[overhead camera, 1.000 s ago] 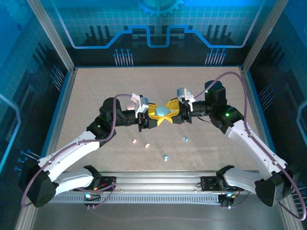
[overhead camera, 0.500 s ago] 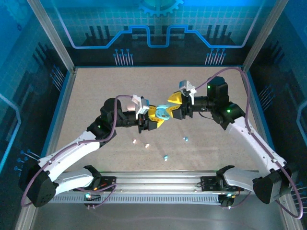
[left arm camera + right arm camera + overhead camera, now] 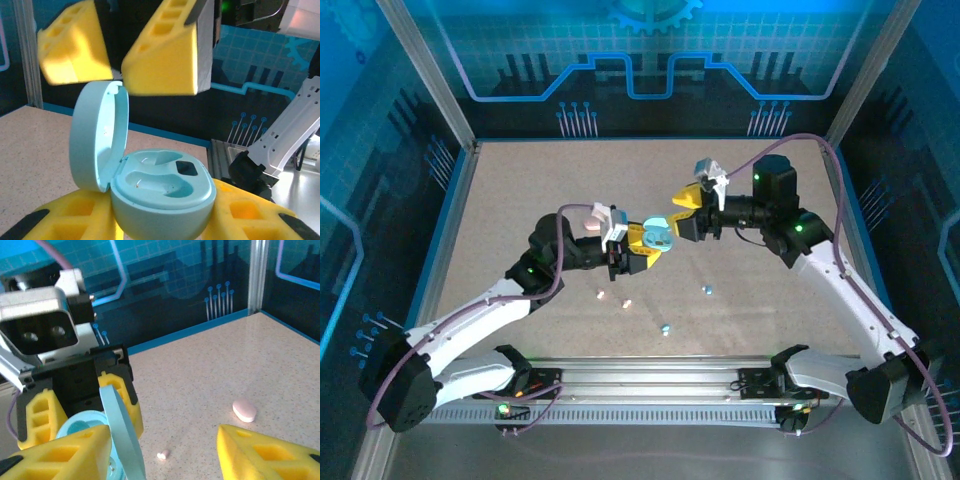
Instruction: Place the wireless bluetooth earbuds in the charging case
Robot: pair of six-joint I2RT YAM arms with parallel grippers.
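The left gripper point(image 3: 642, 243) is closed narrowly on the base of the pale blue charging case point(image 3: 165, 192), whose lid point(image 3: 95, 137) stands upright over two bare moulded wells. The right gripper point(image 3: 682, 212) hangs just beside the lid's top edge, its yellow fingers point(image 3: 162, 57) spread and grasping nothing. The wireless bluetooth earbuds point(image 3: 665, 328) lie loose on the desk point(image 3: 520, 190) nearer the arm bases, with a pink oval case point(image 3: 244, 410) lying farther back.

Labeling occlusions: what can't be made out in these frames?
- Earbuds, top view: too small to tell left from right.
- Charging case wells, right wrist view: hidden behind its open lid.
- Case underside, left wrist view: cut off by the bottom edge.
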